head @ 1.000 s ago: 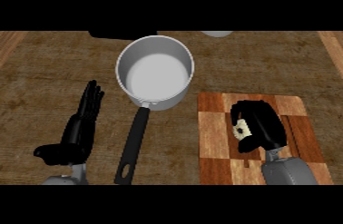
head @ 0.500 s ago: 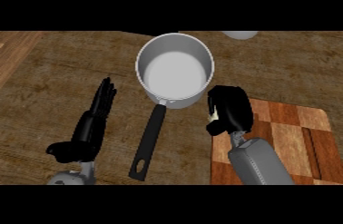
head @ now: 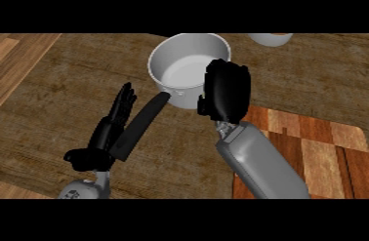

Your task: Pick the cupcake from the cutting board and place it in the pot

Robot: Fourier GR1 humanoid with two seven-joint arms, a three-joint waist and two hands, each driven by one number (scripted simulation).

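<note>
cupcake is hidden from view, covered by my right hand [head: 227, 86], whose fingers curl down round it with the back of the hand facing up. that hand hangs over the right edge of the pot [head: 180, 96], overlapping its rim, while most of the pale round inside lies uncovered to the hand's left. my grey right forearm [head: 263, 164] slants down from the hand to the lower edge of the view, crossing the near left corner of the cutting board [head: 317, 147]. the board lies at lower right, with its right side running out of view. the pot's black handle [head: 140, 130] points down and to the left, ending just beside my left hand [head: 108, 135]. that hand rests open at lower left, fingers straight and pointing up, alongside the handle. dark wood counter [head: 65, 89] spreads wide to the left of the pot. a lighter strip runs along its far left edge. a pale round object [head: 270, 38] is cut off by the top edge, right of the pot and apart from it.
</note>
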